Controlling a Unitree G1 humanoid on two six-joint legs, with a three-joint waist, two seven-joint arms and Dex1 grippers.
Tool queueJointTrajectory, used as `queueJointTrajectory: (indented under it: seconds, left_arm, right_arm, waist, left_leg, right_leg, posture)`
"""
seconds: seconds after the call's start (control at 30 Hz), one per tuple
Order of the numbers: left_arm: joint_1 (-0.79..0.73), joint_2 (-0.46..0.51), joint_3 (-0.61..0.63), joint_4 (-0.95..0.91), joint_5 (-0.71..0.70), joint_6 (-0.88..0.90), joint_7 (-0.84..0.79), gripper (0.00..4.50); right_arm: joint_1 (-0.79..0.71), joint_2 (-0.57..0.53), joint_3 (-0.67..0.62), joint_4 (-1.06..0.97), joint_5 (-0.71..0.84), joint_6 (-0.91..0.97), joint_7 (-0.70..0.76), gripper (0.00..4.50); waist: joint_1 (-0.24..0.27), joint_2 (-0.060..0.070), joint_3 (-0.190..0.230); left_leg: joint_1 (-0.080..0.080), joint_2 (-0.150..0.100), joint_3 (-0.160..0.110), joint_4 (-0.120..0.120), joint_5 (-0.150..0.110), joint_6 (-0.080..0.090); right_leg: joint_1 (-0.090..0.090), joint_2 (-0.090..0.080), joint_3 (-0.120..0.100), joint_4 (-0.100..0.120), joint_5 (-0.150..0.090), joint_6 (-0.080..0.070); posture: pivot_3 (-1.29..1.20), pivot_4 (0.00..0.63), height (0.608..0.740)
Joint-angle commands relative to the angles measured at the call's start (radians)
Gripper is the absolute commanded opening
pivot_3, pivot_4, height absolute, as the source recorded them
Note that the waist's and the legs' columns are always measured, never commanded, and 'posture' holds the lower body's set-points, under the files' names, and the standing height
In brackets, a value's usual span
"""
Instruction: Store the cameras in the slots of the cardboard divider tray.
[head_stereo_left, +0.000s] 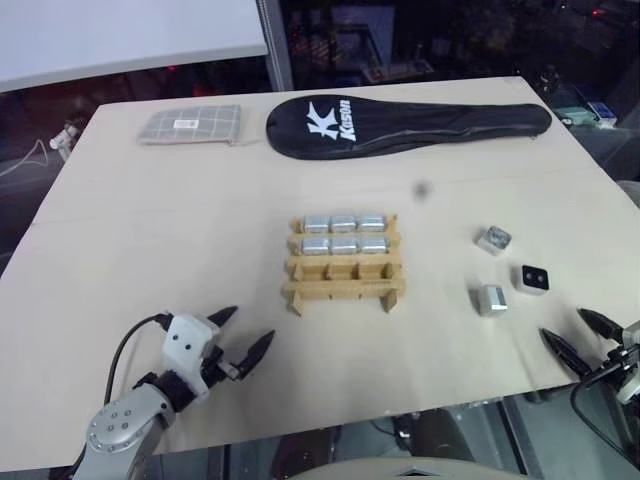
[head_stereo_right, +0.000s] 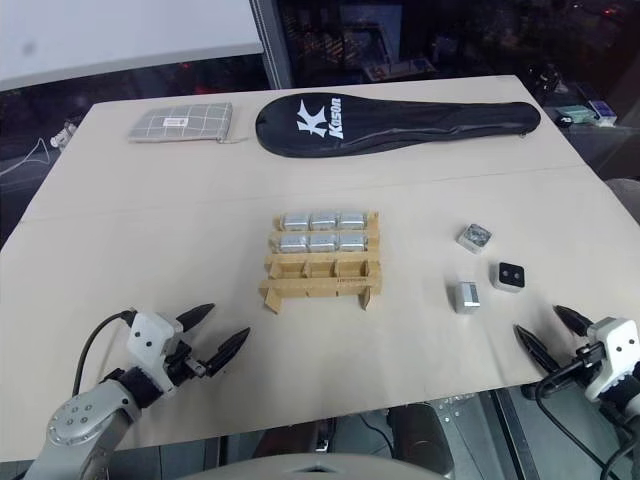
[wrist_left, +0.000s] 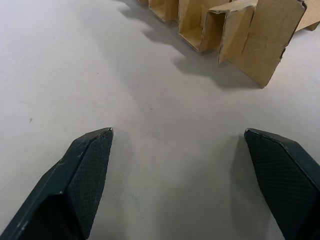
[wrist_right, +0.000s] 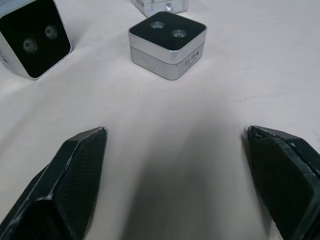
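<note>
Filling the cardboard divider tray is judged two-thirds done: six cameras sit in its two far rows, and the near row of three slots is empty. Three loose cameras lie on the table to the tray's right, just ahead of the right gripper, whose jaws are spread wide and hold nothing. The left gripper (also spread, empty) waits near the tray's near-left corner. The nearest loose camera should be straddled squarely across its silver sides before it is pinched.
</note>
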Motion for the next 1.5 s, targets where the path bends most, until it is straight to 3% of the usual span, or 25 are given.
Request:
queueJointTrajectory:
  seconds: [0.03,0.6,1.0,1.2,1.5]
  left_arm:
    - [0.0,0.004,0.017,-0.021,-0.011,-0.022,-0.006,4.35]
    - [-0.004,0.002,0.023,-0.004,-0.012,-0.039,-0.016,4.35]
    - [0.024,0.015,0.037,-0.018,-0.06,-0.059,-0.08,4.35]
    - [0.101,0.121,0.168,-0.115,-0.303,-0.02,-0.3,4.35]
    - [0.02,0.343,0.321,-0.106,-0.422,-0.001,-0.557,4.35]
  right_arm:
    - [0.001,0.002,-0.014,-0.035,0.001,-0.004,-0.011,4.5]
    - [-0.013,0.003,-0.001,-0.057,-0.007,0.007,-0.033,4.5]
    - [0.111,0.058,0.023,-0.244,0.009,0.041,-0.053,4.5]
    - [0.221,0.154,0.098,-0.51,-0.026,0.103,-0.181,4.5]
    - [0.218,0.351,0.286,-0.697,-0.197,0.182,-0.48,4.5]
  waist:
    - [0.0,0.0,0.0]
    - [0.0,0.0,0.001]
    - [0.0,0.0,0.001]
    - [0.0,0.001,0.0]
    - [0.002,-0.001,-0.001]
  left_leg:
    - [0.0,0.0,0.0,0.0,0.0,0.0]
    - [-0.002,0.0,0.001,0.0,0.0,0.0]
    - [-0.004,0.0,0.001,-0.001,0.0,0.0]
    - [-0.009,0.004,0.0,-0.002,0.0,0.0]
    - [-0.011,0.003,0.002,-0.002,0.0,0.0]
  right_leg:
    - [0.0,0.0,0.0,0.0,0.0,0.0]
    - [-0.003,0.002,0.0,0.0,0.0,0.0]
    - [-0.005,0.0,0.0,0.0,0.0,0.0]
    - [-0.01,0.0,-0.002,0.0,0.0,0.0]
    - [-0.014,-0.001,-0.002,0.001,0.0,0.0]
  posture:
    - [0.0,0.15,0.74]
    - [0.0,0.15,0.74]
    - [0.0,0.15,0.74]
    - [0.0,0.15,0.74]
    - [0.0,0.15,0.74]
